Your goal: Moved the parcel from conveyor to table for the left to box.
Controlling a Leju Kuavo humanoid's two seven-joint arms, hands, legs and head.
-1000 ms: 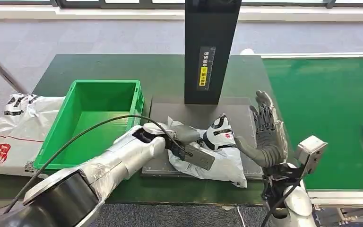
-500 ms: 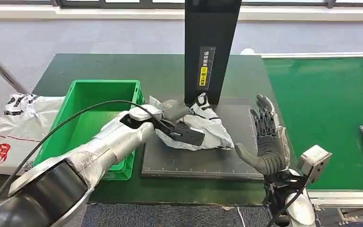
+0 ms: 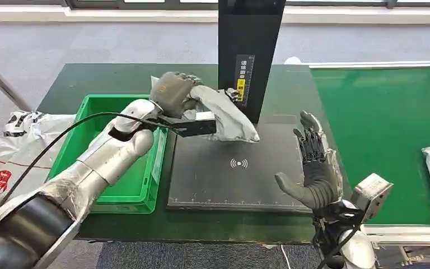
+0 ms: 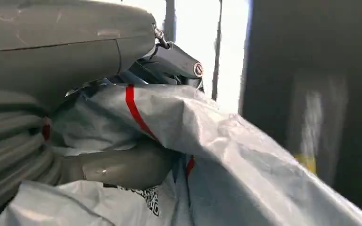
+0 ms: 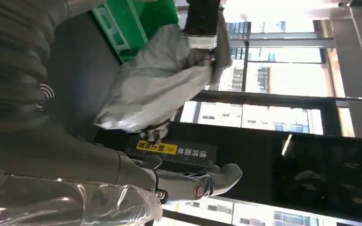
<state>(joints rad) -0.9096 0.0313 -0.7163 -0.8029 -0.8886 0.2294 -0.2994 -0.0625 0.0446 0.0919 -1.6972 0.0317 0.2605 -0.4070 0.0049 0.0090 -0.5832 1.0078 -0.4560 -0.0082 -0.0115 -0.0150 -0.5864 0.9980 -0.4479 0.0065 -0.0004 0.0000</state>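
**Above the scan pad: parcel lifted toward the green bin**

Above the dark scan pad on the table, the left hand grips the grey parcel in the air, next to the black post. A second ago the parcel lay crumpled on the pad near its front edge; half a second ago it was partly raised at the pad's far left corner. Now it hangs clear of the pad, whose wireless mark shows uncovered.

The parcel's long axis slants down from the hand, near the green bin, toward the right, with its loose end drooping over the pad's far edge.

The right hand stands upright beside the pad's right edge, fingers spread, holding nothing, much as before.

The left wrist view shows the thumb pressed into the parcel's film, a red stripe and a small printed code, all hidden from the head view. The right wrist view shows the parcel hanging in front of the post's yellow label.
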